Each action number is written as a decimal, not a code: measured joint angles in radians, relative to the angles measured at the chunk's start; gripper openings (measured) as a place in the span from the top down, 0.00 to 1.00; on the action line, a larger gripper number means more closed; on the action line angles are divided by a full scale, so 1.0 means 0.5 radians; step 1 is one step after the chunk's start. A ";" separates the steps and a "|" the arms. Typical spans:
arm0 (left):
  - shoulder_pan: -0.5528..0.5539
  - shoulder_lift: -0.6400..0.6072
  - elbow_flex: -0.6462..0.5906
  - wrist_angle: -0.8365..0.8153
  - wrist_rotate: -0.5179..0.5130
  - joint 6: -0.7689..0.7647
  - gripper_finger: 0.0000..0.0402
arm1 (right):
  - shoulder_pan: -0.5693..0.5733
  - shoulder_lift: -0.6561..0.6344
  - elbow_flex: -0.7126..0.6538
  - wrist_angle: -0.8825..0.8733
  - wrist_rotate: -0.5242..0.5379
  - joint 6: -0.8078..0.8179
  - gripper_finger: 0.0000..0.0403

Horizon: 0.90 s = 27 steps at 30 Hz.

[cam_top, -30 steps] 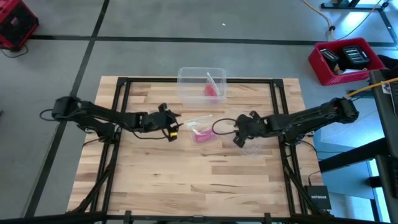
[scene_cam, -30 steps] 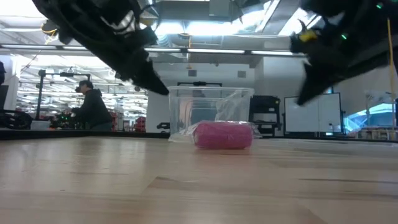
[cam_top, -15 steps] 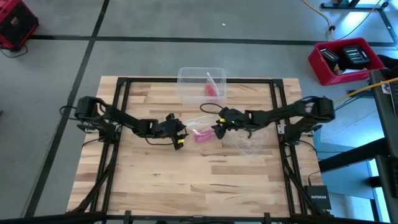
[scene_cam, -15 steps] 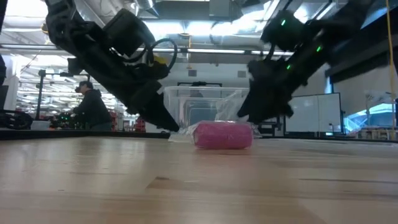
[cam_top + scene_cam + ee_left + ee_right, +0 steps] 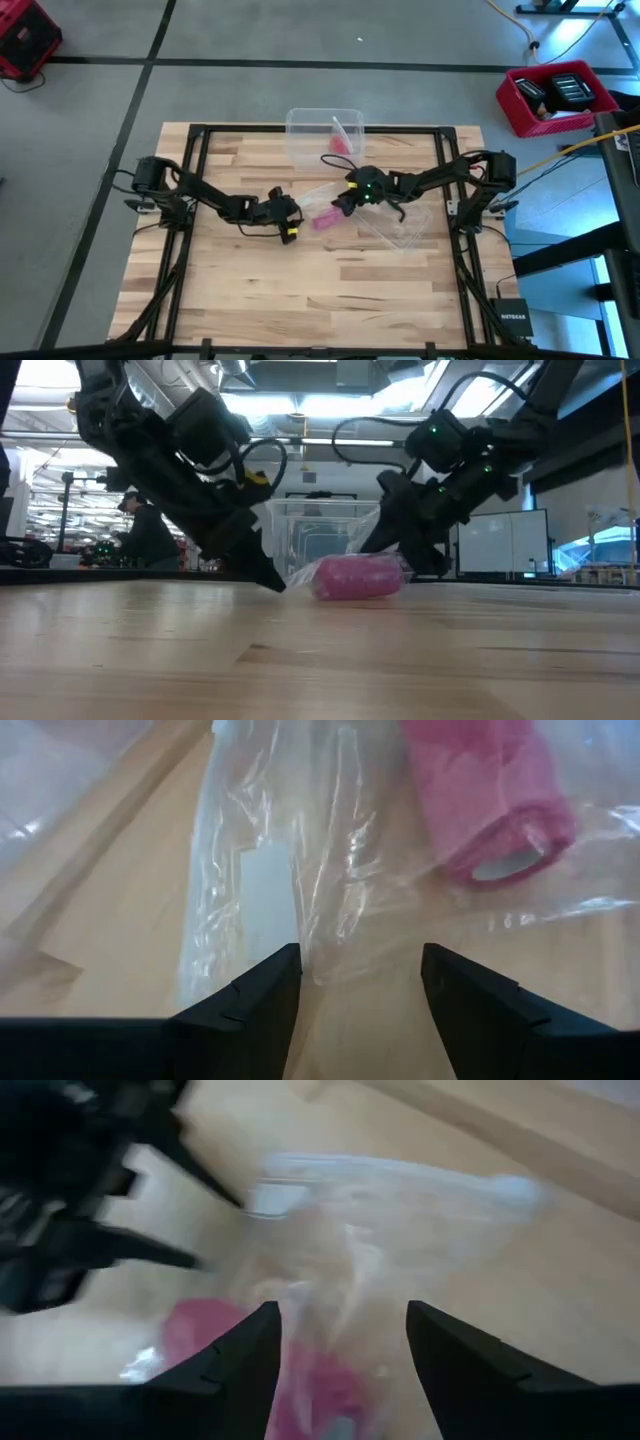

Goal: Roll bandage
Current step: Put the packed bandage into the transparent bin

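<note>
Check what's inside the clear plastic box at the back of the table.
Clear plastic box holds something pink near its right wall; what it is can't be told. A clear plastic bag also shows inside.

— What can't we make out?
— The bandage [image 5: 215, 1342] blurs in our right wrist view; its far end [image 5: 440, 750] is cut off in the left wrist view.

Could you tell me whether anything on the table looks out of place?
The pink bandage lies rolled inside a crumpled clear wrapper, so it cannot be handled freely. Both open tools, left and right, flank it.
</note>
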 joint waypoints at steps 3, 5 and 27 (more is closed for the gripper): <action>0.000 0.065 0.000 0.058 -0.001 -0.037 0.50 | 0.029 0.000 0.000 0.098 -0.086 -0.045 0.46; 0.000 0.088 0.000 0.093 -0.006 -0.047 0.50 | 0.049 0.000 0.008 0.104 -0.096 -0.095 0.48; -0.120 -0.898 0.016 -0.785 -0.223 -0.005 0.50 | 0.083 -0.353 0.007 0.055 0.060 -0.992 0.99</action>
